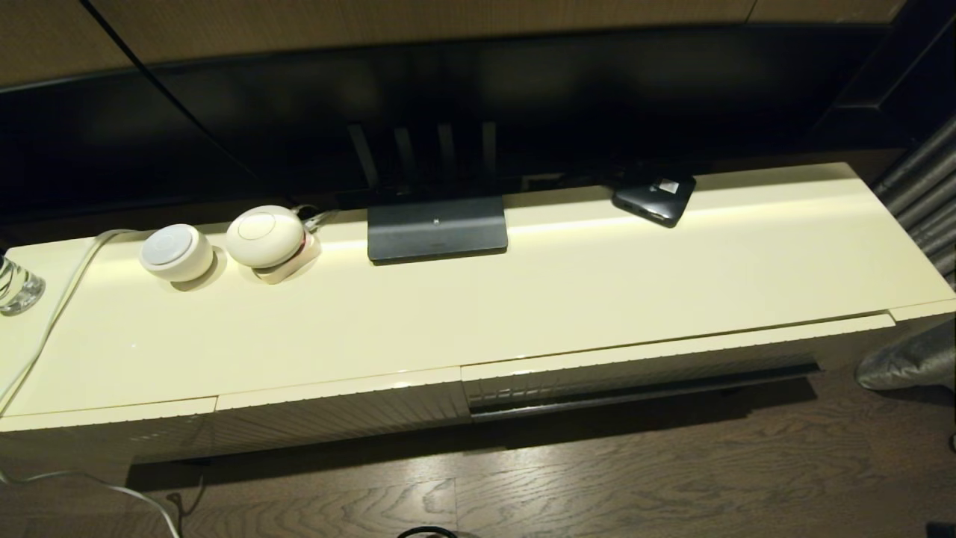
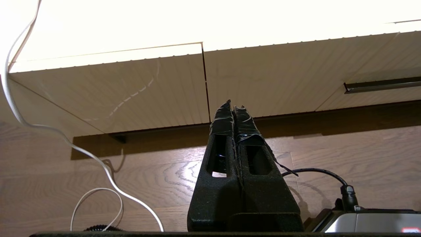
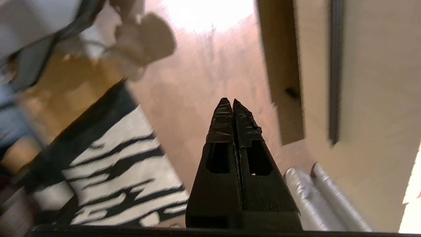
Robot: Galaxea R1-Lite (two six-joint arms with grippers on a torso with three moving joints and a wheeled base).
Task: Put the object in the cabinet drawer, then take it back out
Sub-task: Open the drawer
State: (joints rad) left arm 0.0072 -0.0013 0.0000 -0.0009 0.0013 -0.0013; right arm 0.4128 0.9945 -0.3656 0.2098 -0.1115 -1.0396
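Observation:
The black umbrella shows in none of the views. The cabinet drawer (image 1: pixel 635 371) is the ribbed cream front on the right half of the low cabinet, pushed in, with its long dark bar handle (image 1: pixel 642 394) along the lower edge. Neither gripper appears in the head view. My left gripper (image 2: pixel 233 106) is shut and empty, low over the wood floor and facing the ribbed panels, with the bar handle (image 2: pixel 381 85) off to one side. My right gripper (image 3: pixel 229 101) is shut and empty above the floor, with the bar handle (image 3: pixel 334 72) ahead of it and to the side.
On the cream cabinet top (image 1: pixel 597 299) stand a dark router, a small flat black box with a white label (image 1: pixel 655 196), two white round devices (image 1: pixel 177 252) (image 1: pixel 264 236) and a glass (image 1: pixel 16 284). A white cable (image 2: pixel 82 151) lies on the floor. A zebra rug (image 3: pixel 108 171) and grey curtain (image 1: pixel 907 359) are nearby.

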